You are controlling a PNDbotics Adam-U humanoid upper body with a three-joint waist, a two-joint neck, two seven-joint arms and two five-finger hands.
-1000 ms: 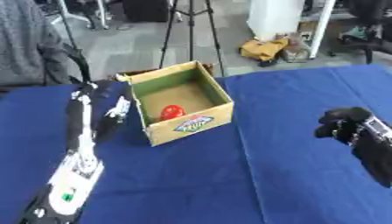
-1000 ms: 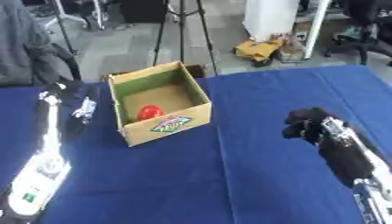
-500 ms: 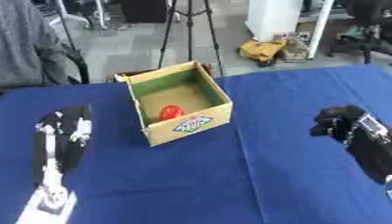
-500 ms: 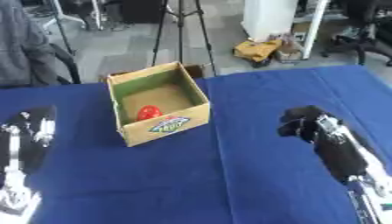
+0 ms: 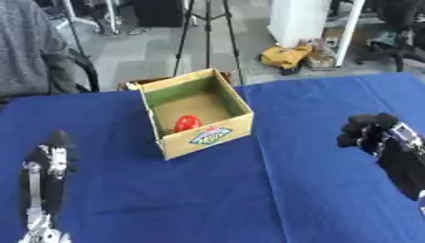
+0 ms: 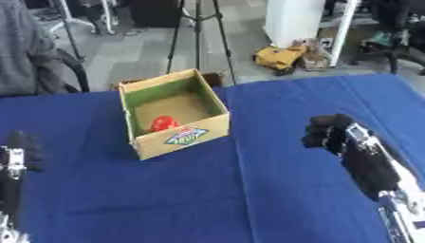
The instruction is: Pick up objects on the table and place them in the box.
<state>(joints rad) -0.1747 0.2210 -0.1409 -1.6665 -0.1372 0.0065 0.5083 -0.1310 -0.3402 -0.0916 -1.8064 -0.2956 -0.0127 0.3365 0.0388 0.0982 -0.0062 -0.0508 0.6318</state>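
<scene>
Inside box (image 5: 217, 135), red object (image 5: 187, 123) partly hidden by front wall.

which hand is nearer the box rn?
Left, by a small margin. The left hand sits at the box's lower left, near the table's left edge. The right hand is off to the box's right, fingers curled, holding nothing.

Open cardboard box (image 5: 196, 140) sits on the blue table (image 5: 249, 199), a red object (image 5: 187, 123) lying inside on its floor. Left hand (image 5: 55, 156) low at the left edge, fingers pointing forward. Right hand (image 5: 371, 133) curled, holding nothing, hovering at right.
</scene>
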